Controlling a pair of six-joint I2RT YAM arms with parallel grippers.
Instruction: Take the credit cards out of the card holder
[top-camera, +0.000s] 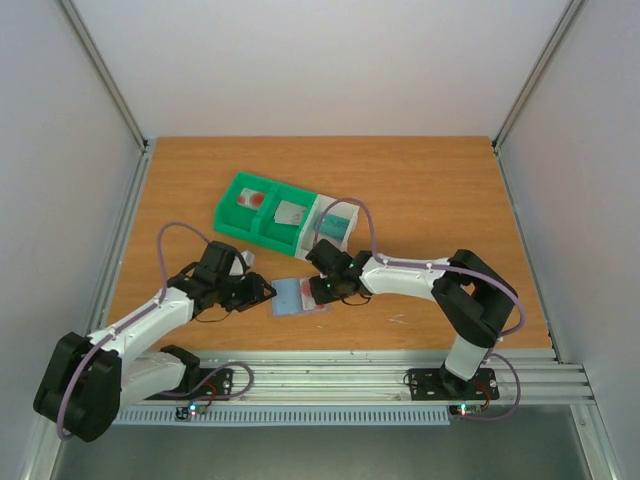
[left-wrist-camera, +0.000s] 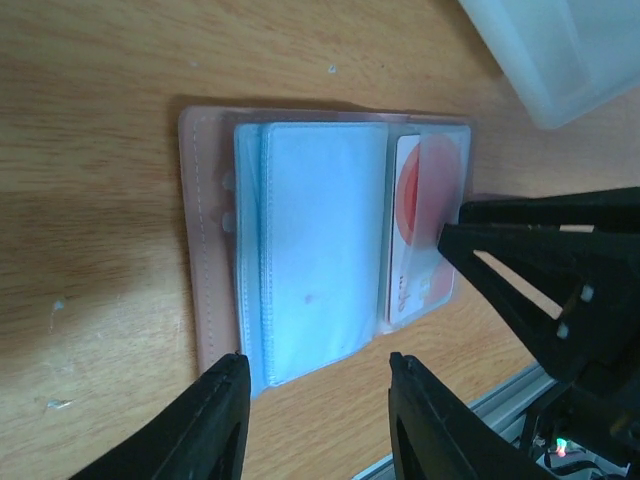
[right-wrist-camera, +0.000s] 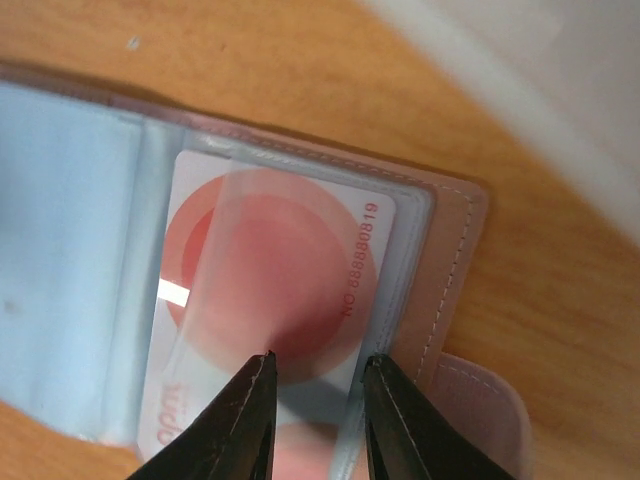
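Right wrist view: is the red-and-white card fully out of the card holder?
No, the card lies inside the open card holder, partly under a clear sleeve.

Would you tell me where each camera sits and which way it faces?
Top external: above and behind the bases, looking down at the table; left arm and right arm show.
Left wrist: looks down at the open card holder; left gripper at the bottom.
Right wrist: close above the red-patched card; right gripper at the bottom.
Shared: both wrist views show the card holder and that card.
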